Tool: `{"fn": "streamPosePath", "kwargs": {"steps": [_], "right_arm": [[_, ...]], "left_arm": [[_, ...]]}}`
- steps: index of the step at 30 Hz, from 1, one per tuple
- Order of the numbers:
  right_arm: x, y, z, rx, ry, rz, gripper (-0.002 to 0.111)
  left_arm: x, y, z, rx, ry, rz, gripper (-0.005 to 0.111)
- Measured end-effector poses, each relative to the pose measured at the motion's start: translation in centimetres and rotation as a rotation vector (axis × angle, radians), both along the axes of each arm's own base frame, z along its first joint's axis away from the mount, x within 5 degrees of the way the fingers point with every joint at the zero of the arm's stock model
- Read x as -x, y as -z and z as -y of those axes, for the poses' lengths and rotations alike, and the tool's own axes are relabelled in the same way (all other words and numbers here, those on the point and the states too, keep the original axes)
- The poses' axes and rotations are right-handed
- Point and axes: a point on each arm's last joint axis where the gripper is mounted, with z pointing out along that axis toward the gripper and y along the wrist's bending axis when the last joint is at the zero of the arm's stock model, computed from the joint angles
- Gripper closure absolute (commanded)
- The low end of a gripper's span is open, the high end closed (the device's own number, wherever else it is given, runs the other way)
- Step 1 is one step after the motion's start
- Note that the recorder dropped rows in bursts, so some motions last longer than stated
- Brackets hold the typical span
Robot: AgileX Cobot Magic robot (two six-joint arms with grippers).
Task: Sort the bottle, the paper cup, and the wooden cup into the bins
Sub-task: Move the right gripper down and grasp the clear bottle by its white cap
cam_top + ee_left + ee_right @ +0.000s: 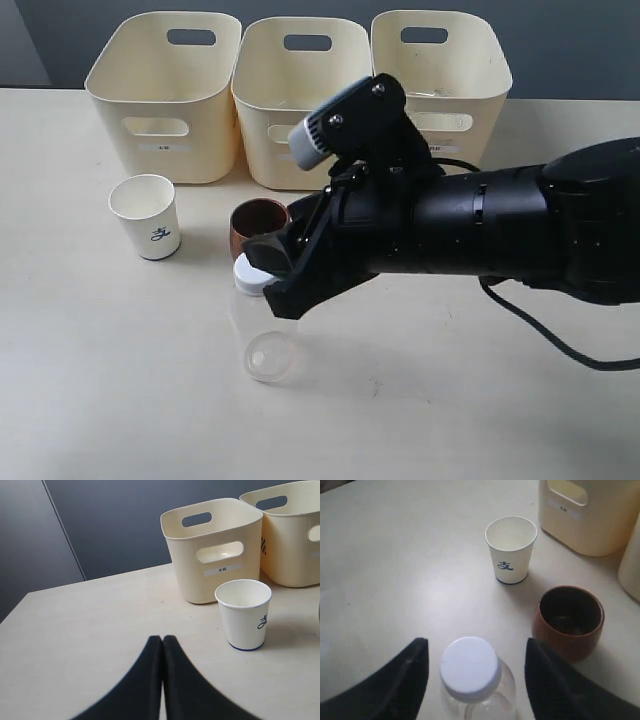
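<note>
**Exterior view:** The three bins stand in a row at the back of the table. The paper cup, wooden cup and bottle all stand on the table before them, so nothing is sorted. The right gripper hangs at the bottle's white cap.

**Left wrist view:** The left gripper has its jaws pressed together, holding nothing, near the paper cup.

**Right wrist view:** The jaws stand wide, one on either side of the cap, clear of it.

**Assessment:** The bottle grasp is pending, and all three placements remain.
</note>
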Motion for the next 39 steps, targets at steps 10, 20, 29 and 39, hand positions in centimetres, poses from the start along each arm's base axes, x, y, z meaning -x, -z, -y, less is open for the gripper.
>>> {"fn": "streamPosePath", "kwargs": {"steps": [10, 20, 29, 39], "right_arm": [[-0.2, 1.9, -0.8, 0.028, -0.046, -0.045, 0.044], [-0.6, 2.5, -1.0, 0.047, -0.039, -0.057, 0.044], [-1.5, 3.9, -2.6, 0.066, -0.046, -0.096, 0.044], [-1.7, 4.6, -2.7, 0.075, -0.026, -0.130, 0.045]], "left_arm": [[0.0, 0.0, 0.0, 0.000, 0.000, 0.000, 0.107], [0.0, 0.0, 0.0, 0.000, 0.000, 0.000, 0.107], [0.0, 0.0, 0.0, 0.000, 0.000, 0.000, 0.107], [0.0, 0.0, 0.0, 0.000, 0.000, 0.000, 0.107]]}}
